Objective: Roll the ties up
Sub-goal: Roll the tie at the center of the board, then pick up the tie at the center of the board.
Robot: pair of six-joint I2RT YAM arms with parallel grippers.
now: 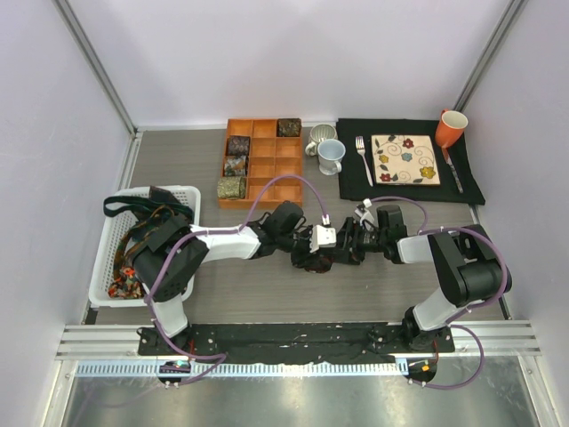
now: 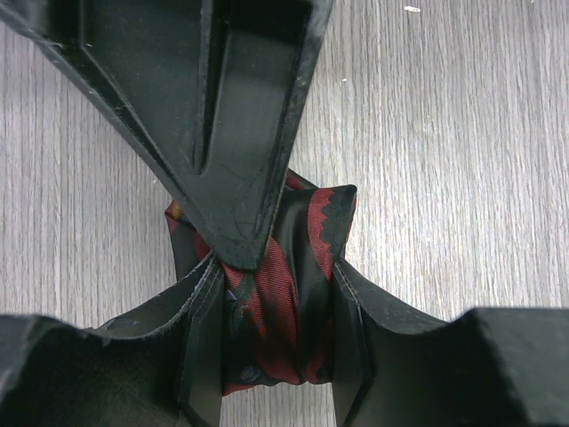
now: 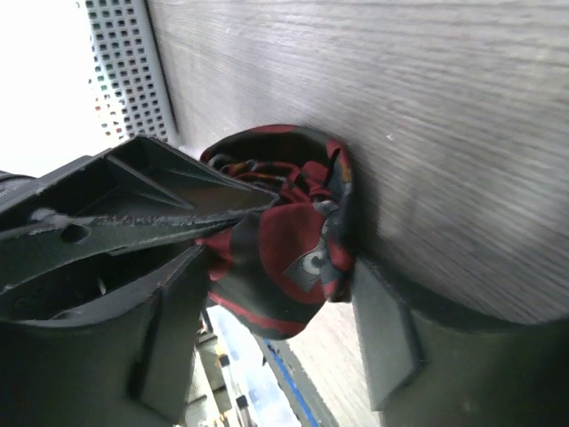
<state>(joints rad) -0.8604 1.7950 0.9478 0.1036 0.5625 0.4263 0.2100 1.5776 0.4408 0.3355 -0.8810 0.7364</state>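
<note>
A maroon and black tie (image 2: 280, 320) is wound into a compact roll just above the wooden table. My left gripper (image 2: 277, 267) is shut on it, one finger against each side. My right gripper (image 3: 280, 262) is still closing on the same roll (image 3: 284, 258), its fingers on either side. One right finger (image 2: 240, 133) crosses the roll's top in the left wrist view. From above, both grippers (image 1: 333, 245) meet at the table's middle and partly hide the roll. Several rolled ties (image 1: 235, 165) sit in the orange tray (image 1: 276, 169). Loose ties (image 1: 142, 233) lie in the white basket (image 1: 191, 197).
Two pale mugs (image 1: 327, 151) stand right of the tray. A black placemat (image 1: 351, 178) at the back right carries a fork (image 1: 363, 158), a flowered plate (image 1: 405, 160) and an orange mug (image 1: 451, 127). Bare wood lies in front of the grippers.
</note>
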